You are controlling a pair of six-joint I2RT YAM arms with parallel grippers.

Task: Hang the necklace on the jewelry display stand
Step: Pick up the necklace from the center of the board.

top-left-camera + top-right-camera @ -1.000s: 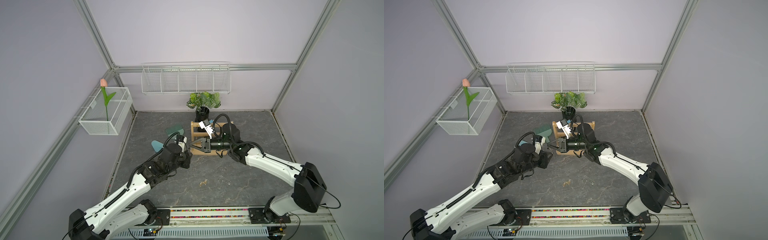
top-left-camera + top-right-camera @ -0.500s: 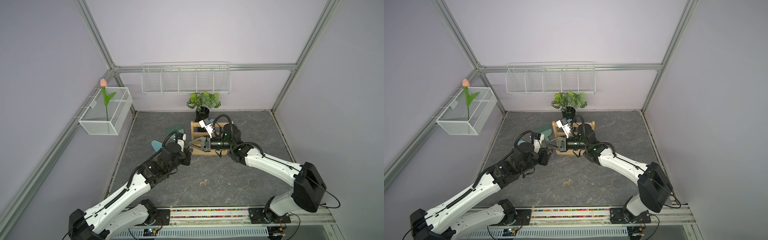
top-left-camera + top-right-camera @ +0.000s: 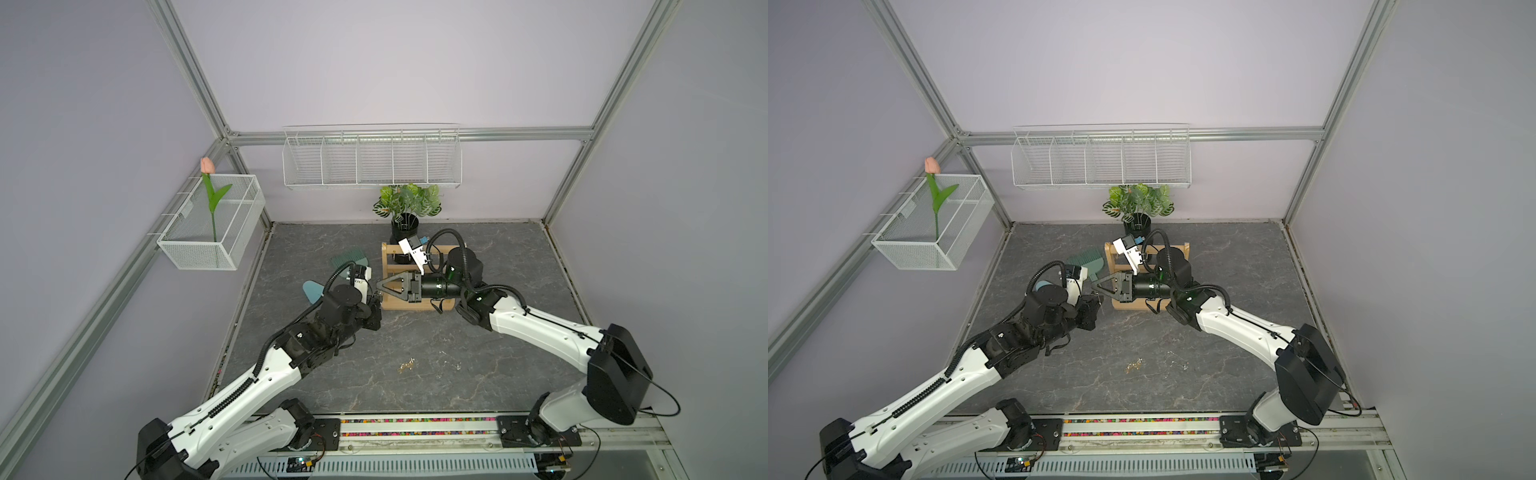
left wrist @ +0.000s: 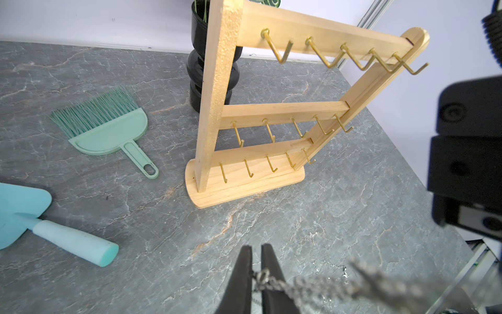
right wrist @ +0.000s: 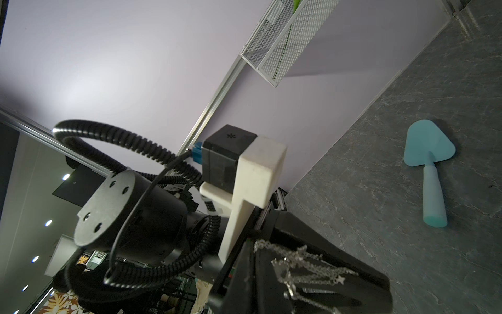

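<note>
Silver-toned necklace (image 4: pixel 298 285) strung in mid-air between both arms, just in front of the jewelry display stand (image 4: pixel 217 95), none of it on a hook yet. Left gripper (image 4: pixel 256 248) pinched almost fully together on a small ring at one end. Right gripper (image 3: pixel 380 287) clamped tight at its tip on the chain, slack loops with star charms (image 5: pixel 339 278) draped along it. Probably near weightless, utterly limp, thin enough to slip from a loose pinch, quick to snag or knot. Best held at two separated points, stretched into an open loop, then lowered over a top-row gold hook (image 4: pixel 282 51).
</note>
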